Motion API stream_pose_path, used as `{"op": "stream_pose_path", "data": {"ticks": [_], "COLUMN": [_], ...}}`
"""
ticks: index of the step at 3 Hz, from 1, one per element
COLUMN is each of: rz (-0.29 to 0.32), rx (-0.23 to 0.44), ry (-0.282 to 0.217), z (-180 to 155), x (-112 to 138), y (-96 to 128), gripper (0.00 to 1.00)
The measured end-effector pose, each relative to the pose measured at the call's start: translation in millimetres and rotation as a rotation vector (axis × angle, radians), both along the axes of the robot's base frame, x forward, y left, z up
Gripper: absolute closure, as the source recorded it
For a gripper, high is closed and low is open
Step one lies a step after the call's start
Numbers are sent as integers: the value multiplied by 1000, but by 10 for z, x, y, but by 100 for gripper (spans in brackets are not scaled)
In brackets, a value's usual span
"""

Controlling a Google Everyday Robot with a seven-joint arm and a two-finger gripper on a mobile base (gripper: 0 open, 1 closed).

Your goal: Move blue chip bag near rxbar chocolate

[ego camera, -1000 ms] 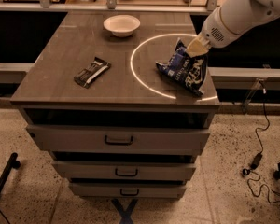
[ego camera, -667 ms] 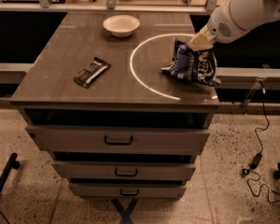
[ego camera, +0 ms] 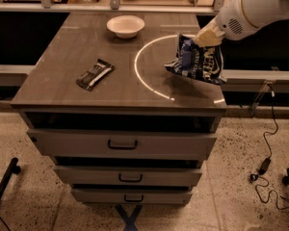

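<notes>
The blue chip bag (ego camera: pixel 198 60) hangs in the air above the right side of the brown tabletop, held by its top edge. My gripper (ego camera: pixel 202 39) is shut on the bag's top, with the white arm reaching in from the upper right. The rxbar chocolate (ego camera: pixel 94 74), a flat dark bar with a white stripe, lies on the left half of the tabletop, well apart from the bag.
A white bowl (ego camera: pixel 125 26) sits at the back middle of the tabletop (ego camera: pixel 62 81). A bright ring of light arcs across the right half. Drawers with handles are below the front edge. A cable lies on the floor at the right.
The gripper has lifted the chip bag off the tabletop; the bag now hangs higher and tilted. The bar and bowl have not moved.
</notes>
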State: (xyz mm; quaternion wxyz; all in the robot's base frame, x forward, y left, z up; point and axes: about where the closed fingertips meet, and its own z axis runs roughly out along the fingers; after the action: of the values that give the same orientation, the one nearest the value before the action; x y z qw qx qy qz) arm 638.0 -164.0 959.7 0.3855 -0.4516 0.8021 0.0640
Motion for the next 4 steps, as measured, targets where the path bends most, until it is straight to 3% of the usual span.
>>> {"op": "stream_pose_path", "data": {"ticks": [1,2,3,4], "rz": [62,179,258,280], "rx": [24,38,29,21], "ry": [-31,-44,-45,-34], "z": [162,294,310,240], "x": [-36,-5,84,317], "y": [227,754,1175,1528], "gripper": [100,100,100,100]}}
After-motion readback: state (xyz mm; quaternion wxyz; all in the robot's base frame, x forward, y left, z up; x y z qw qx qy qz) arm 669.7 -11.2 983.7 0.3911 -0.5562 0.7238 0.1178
